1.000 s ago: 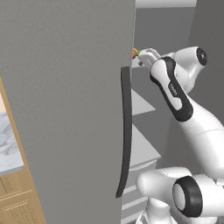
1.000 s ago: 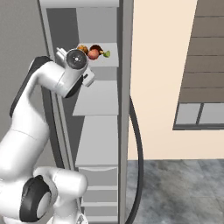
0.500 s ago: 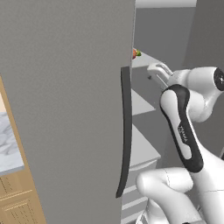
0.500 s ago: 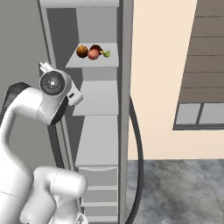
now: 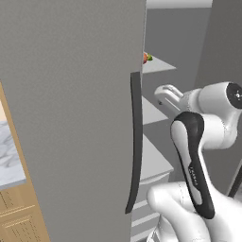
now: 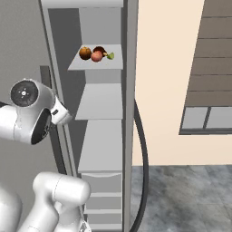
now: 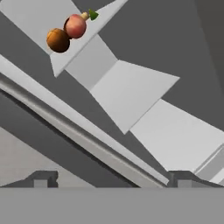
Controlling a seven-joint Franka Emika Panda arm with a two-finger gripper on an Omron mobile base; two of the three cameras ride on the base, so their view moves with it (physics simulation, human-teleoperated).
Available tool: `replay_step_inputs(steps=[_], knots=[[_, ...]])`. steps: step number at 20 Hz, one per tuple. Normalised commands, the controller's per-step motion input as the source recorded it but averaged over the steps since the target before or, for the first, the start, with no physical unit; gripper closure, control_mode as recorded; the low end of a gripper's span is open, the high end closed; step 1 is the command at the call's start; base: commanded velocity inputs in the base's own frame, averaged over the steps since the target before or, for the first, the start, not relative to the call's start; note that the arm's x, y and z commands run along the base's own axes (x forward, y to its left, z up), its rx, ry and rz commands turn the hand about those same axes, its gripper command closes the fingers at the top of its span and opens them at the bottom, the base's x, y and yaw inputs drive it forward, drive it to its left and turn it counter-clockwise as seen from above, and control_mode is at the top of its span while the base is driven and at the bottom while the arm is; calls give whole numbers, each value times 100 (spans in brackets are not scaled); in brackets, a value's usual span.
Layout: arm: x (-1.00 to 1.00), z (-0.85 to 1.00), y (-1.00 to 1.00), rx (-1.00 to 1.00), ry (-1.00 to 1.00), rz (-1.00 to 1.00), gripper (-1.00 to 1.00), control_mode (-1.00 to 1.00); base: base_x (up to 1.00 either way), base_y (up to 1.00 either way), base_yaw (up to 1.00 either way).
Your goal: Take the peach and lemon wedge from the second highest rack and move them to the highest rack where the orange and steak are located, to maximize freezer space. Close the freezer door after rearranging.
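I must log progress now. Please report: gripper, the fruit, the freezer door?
Gripper open, empty. Peach and lemon wedge on highest rack beside orange. Freezer door not yet closed.

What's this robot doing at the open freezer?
It has been tidying the freezer. The peach and lemon wedge now sit on the highest rack beside the orange and the steak, and the rack below looks bare. The gripper is open, holds nothing and has pulled back from the shelves. The freezer door is still open.
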Motion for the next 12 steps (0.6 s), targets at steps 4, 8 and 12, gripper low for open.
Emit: replay_step_inputs(steps=[4,8,12], knots=[[-82,-17,15,-2,0,-16,-100,-100,0,0,0],[-40,-15,1,-6,0,-2,-100,100,-41,0,0],[0,0,0,0,0,0,-100,100,-76,-5,-4]])
